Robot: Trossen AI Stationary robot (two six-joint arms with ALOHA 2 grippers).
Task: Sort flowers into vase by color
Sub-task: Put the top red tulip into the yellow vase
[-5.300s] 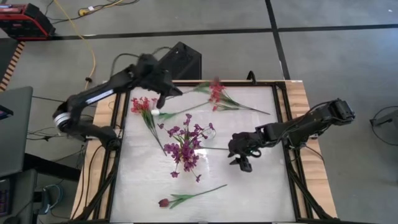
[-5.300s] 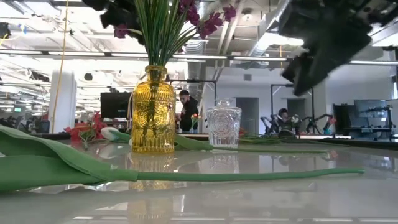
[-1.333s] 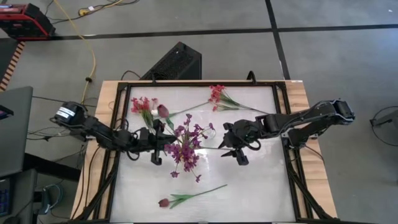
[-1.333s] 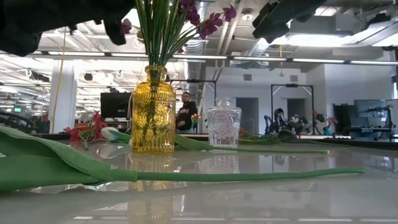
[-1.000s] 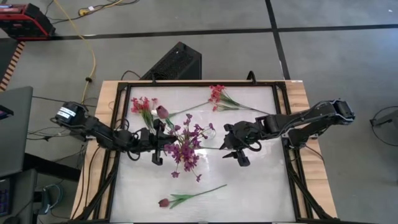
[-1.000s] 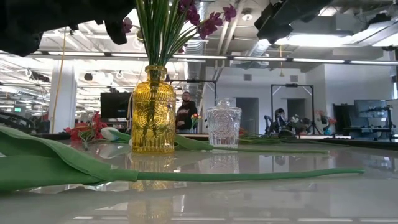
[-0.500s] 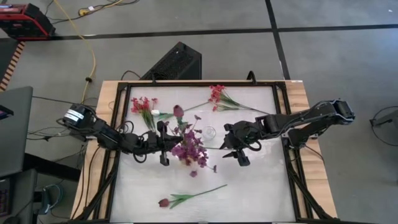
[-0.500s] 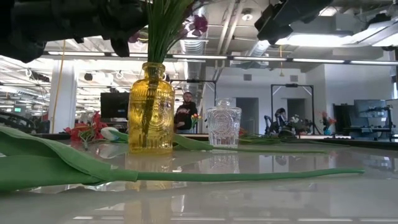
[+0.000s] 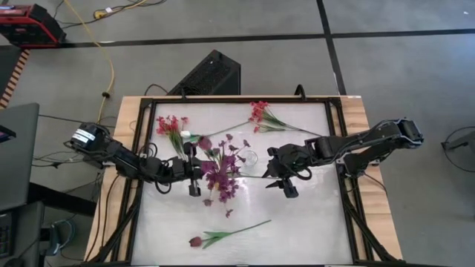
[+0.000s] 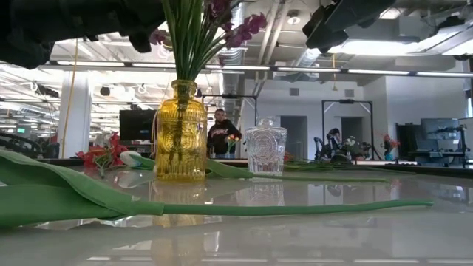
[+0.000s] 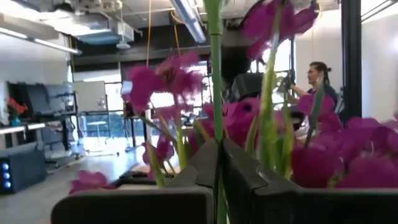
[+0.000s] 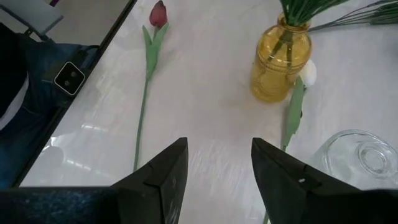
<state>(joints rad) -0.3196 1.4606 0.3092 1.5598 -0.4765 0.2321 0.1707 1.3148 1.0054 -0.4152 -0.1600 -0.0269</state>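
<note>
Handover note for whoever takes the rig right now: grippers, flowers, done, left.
Left gripper: shut on a green stem, up among the purple flowers standing in the yellow vase.
Right gripper: open, empty, hovering by the clear glass vase, which is empty.
Done: purple bunch in the yellow vase.
Left on the table: red sprigs and, two white buds, a dark-red tulip.
</note>
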